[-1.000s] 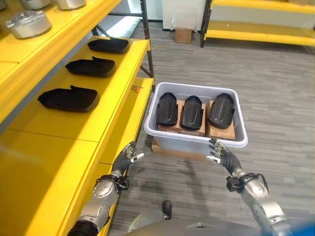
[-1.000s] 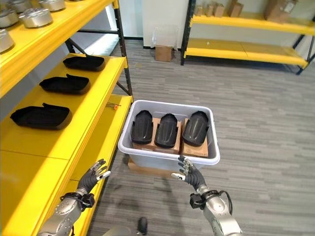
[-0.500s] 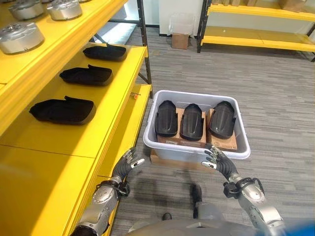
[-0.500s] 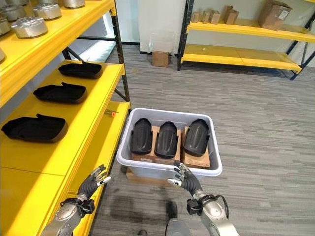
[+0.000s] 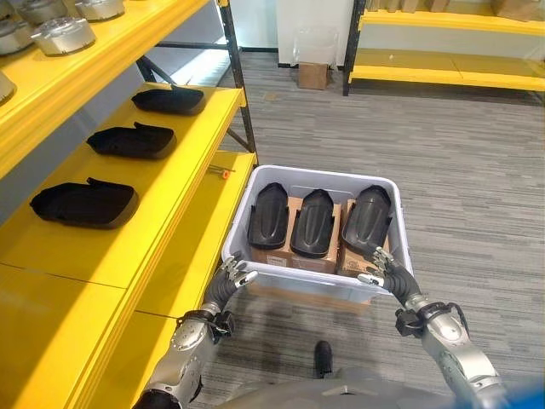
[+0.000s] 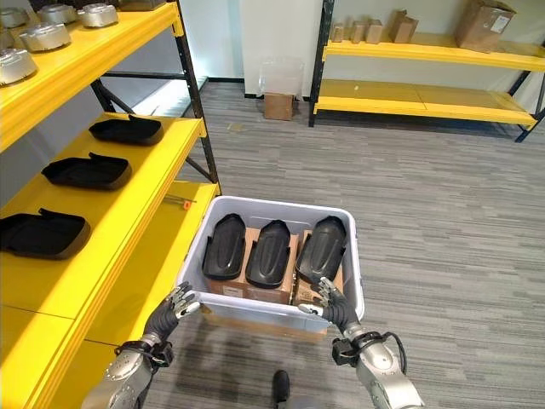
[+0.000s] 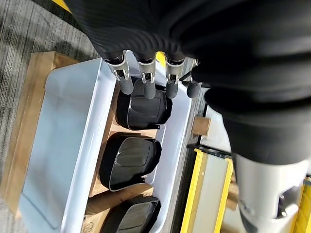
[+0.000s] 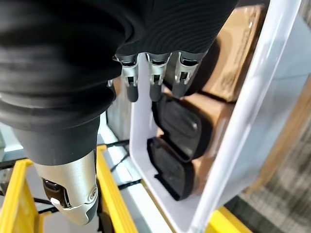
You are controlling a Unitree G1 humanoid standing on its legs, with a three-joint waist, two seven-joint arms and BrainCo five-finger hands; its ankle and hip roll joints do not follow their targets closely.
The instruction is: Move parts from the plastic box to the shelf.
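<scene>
A light grey plastic box (image 5: 317,173) stands on a cardboard box on the floor beside the yellow shelf (image 5: 183,183). Three black moulded parts lie in it side by side on cardboard: left (image 5: 268,215), middle (image 5: 312,223), right (image 5: 366,217). My left hand (image 5: 228,279) is open at the box's near left corner. At the near right corner my right hand (image 5: 385,271) is open too, its fingers (image 8: 153,77) stretched over the rim above the parts. The left fingers (image 7: 146,82) point at the leftmost part (image 7: 143,109). Neither hand holds anything.
Three more black parts (image 5: 168,100) (image 5: 129,140) (image 5: 83,203) lie in a row on the middle shelf board. Round metal parts (image 5: 64,34) sit on the board above. A black shelf post (image 5: 241,102) rises by the box. A carton (image 5: 315,75) and another rack (image 5: 443,72) stand behind.
The camera has moved nearer and the picture has shifted. Both hands have come forward from short of the box to its near rim, still open.
</scene>
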